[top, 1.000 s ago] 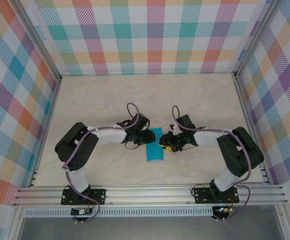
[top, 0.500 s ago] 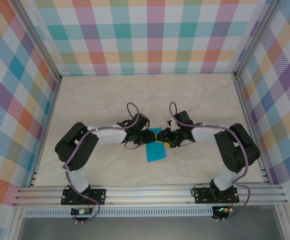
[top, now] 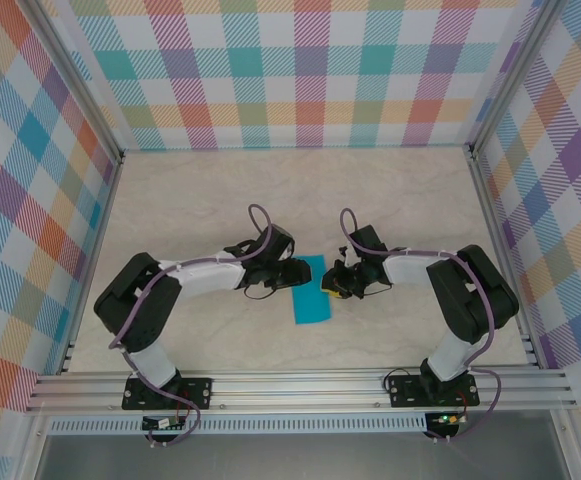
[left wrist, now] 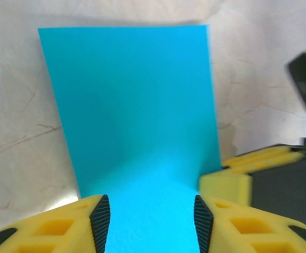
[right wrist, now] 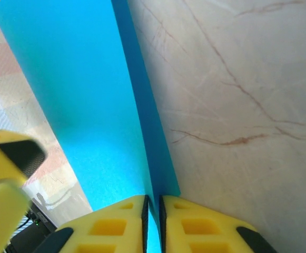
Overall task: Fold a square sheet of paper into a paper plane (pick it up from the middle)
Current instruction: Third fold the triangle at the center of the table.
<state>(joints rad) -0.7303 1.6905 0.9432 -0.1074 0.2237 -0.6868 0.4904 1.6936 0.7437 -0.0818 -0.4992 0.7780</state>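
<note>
A thin teal-blue paper sheet point(top: 311, 302) lies near the middle of the pale marble-look table point(top: 200, 200), between the 2 arms. From the top cam it looks longer than it is wide. Can't tell how many folds it has.

The R gripper point(top: 333, 288) is at the paper's right edge. In the R wrist cam its yellow fingers point(right wrist: 116, 226) are almost together, w/ just a thin gap. The paper's edge sits in that gap, so it has the paper pinched. From the pinch, a big bright face of the paper goes up & away, w/ a darker strip next to it along the table, like a crease.

The L gripper point(top: 295, 274) is at the paper's left side, near the far end. In the L wrist cam its jaws are approx half open. The black pads point(left wrist: 100, 217) stand apart & the paper runs through the gap between them. It isn't squeezing the paper. Can't tell if the pads touch it.

In that cam one yellow finger of the R gripper shows on the right, just beside the paper's edge.
</note>
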